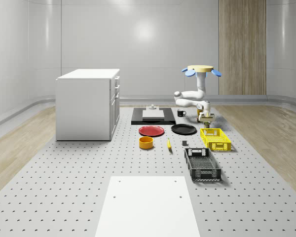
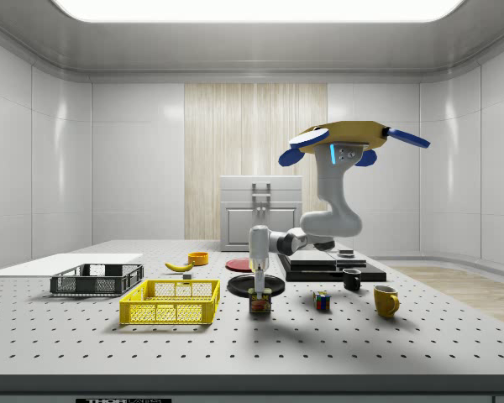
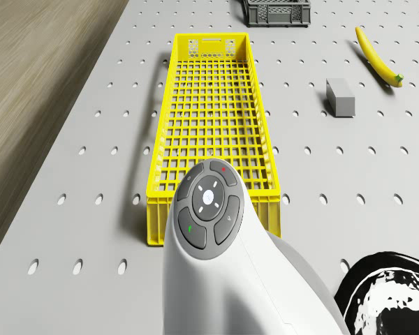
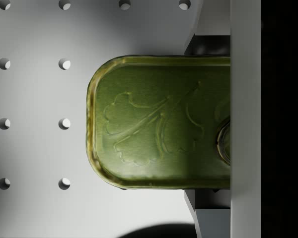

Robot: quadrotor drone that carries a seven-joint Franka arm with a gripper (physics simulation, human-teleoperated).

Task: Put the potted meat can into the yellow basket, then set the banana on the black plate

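I am on step 1 of 2: getting the potted meat can into the yellow basket. My drone hovers well above the counter, beyond the near end of the basket, with the arm folded down so that my end effector points straight at the can. In the wrist view the can's green embossed top sits directly under me, and a finger shows on either side of it, one at each long edge. They bracket the can closely, but I cannot tell whether they are pressing on it or standing just clear, so I will not claim a grip. In the side view the can seems to rest on the counter, just beside the basket's short end and outside it.

My judgement is that the next move calls for a firm hold across the can's narrow width, then a lift high enough to clear the basket's wall, a short carry over the mesh floor, and a release low down so the can does not tip.

The banana lies on the counter to the right of the basket in the drone view, and the black plate is close beside my arm; both are for step 2.

I can read no brand or writing: the can's top shows only a leaf-like relief.
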